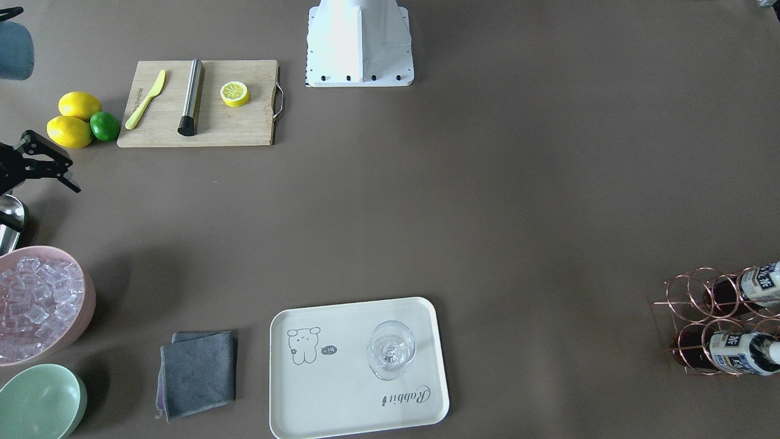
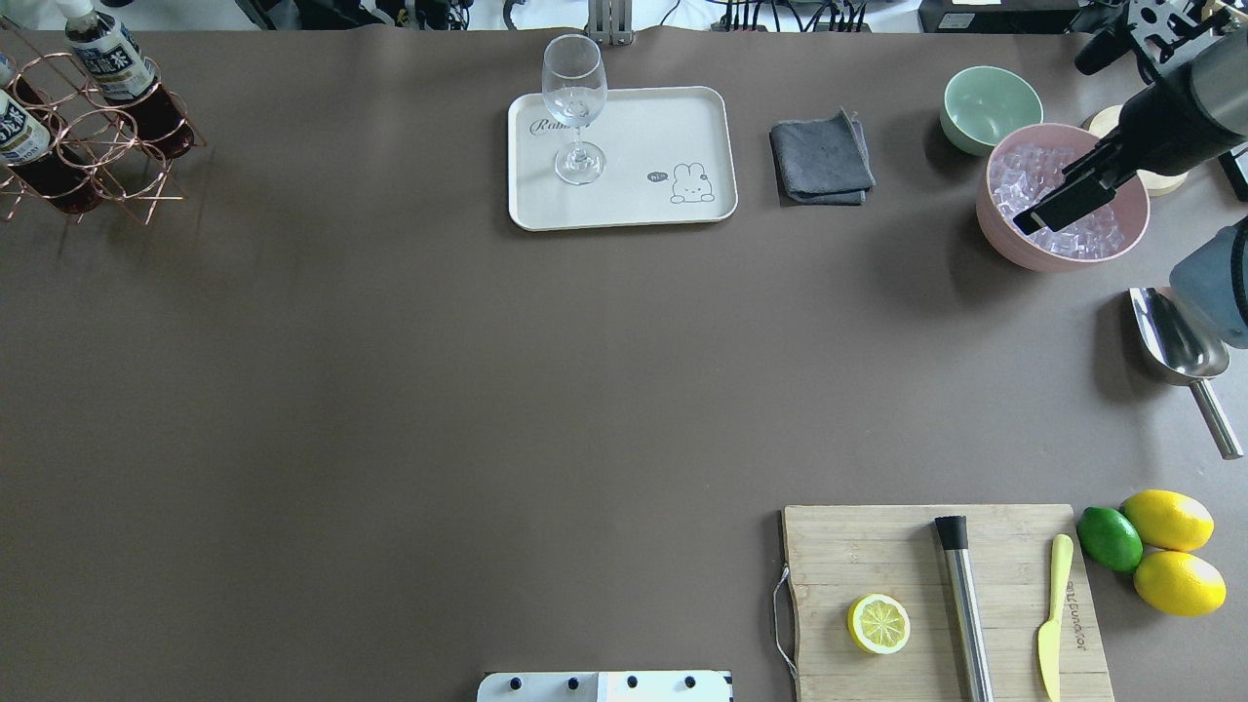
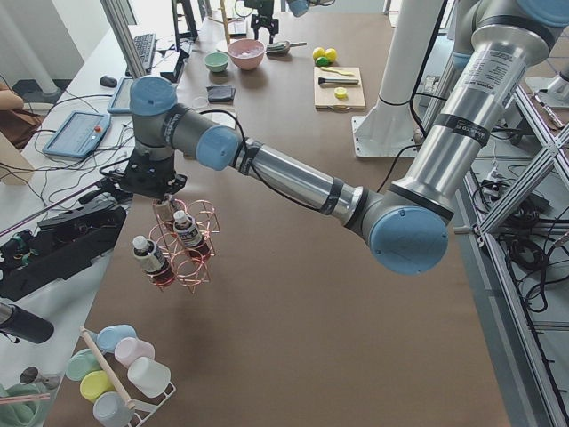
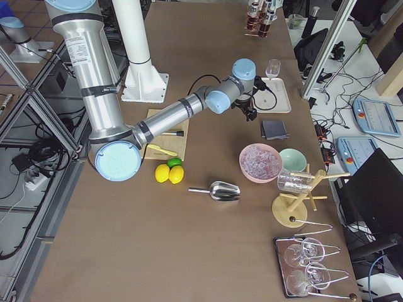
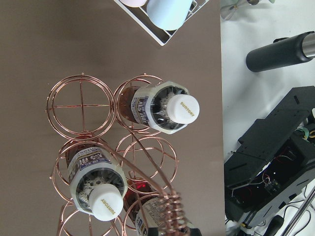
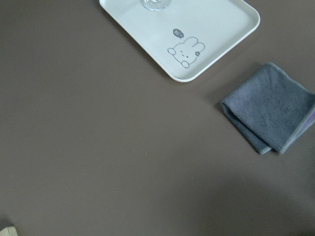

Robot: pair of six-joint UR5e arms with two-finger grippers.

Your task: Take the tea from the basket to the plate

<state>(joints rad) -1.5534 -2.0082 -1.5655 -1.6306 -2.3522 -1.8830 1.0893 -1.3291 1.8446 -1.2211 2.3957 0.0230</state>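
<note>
Left claw (image 3: 158, 197) holds the basket (image 5: 81, 104) by its handle at the table's far-left corner. Only the side view shows it, its jaws nearly closed on the handle. Right claw (image 2: 1033, 216) hovers above the ice bowl (image 2: 1004, 244), well away from the work, and its jaws are wide open.

Tea (image 5: 165, 108) stands in the basket: two white-capped bottles in cells set cornerwise, and what looks like a third label half hidden under the handle (image 5: 170, 211). None is on the plate (image 1: 341, 390), and the step in hand seems to be carrying the basket.

To grasp a bottle well later, I would centre on one cap, come straight down and close on the neck just under it (the label wrap looks slick). Then I would lift vertically until the base clears its ring, since a tilted pull could drag the wire basket along. The coiled handle arches over the middle cells and is the chief obstacle, so the bottle clear of it looks the easier pick.

A glass (image 1: 391, 349) stands toward one end of the plate, and the bare rabbit end is the safer landing. A cloth (image 1: 198, 373) lies just beside the plate, and cups (image 5: 167, 9) sit near the basket.
</note>
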